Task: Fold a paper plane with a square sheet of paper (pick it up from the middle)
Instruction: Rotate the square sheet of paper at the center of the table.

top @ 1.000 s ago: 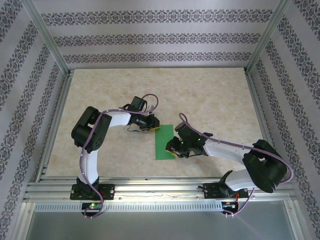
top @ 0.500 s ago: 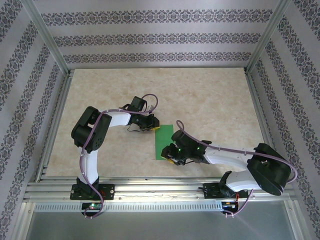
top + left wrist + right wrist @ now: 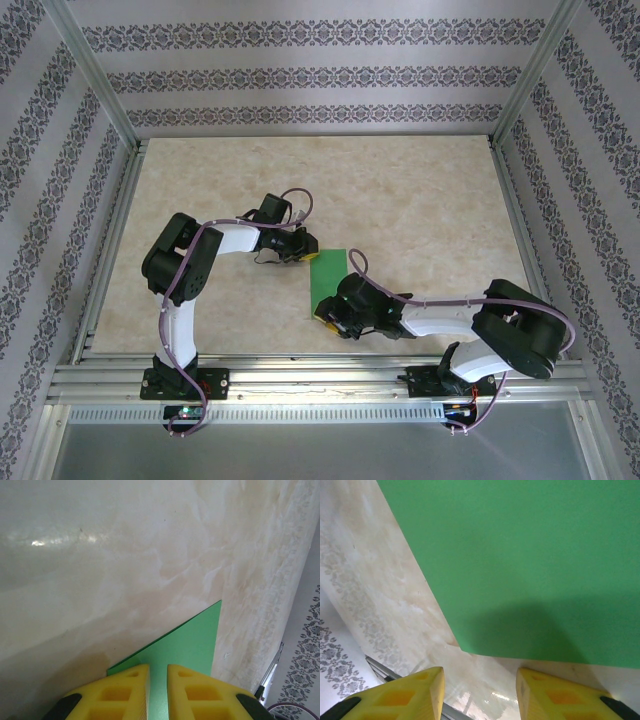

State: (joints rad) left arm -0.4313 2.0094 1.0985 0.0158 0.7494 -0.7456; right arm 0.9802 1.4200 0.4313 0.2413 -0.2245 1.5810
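**Green sheet flat on table, 2 grippers at opposite ends**

Found the square sheet of paper point(image 3: 330, 278) lying flat on the marbled table point(image 3: 430, 200), a little nearer than centre, between the 2 arms. Read its outline from above as an oblong, longer front to back than side to side, bright green throughout. Made out no crease on it.

Located the left gripper point(image 3: 307, 252) at the sheet's far left corner, its arm reaching in from the left. Saw, through the left wrist camera, 2 yellow fingers point(image 3: 125, 692) drawn nearly together, with only a slim slit left between them. Saw green through that slit, spreading ahead to a sharp corner. Judged that gripper closed down over the sheet's edge. Could not tell whether pressing on the paper or merely poised just above it.

Located the right gripper point(image 3: 328, 318) at the sheet's near edge, by the near left corner, its arm stretched low across the table from the right base. Saw, through the right wrist camera, 2 yellow fingers point(image 3: 415, 690) standing well apart, bare table in the gap, holding nothing. Noted the sheet's corner just ahead of the fingertips, apart from both, with a dark shadow across the green beside it.
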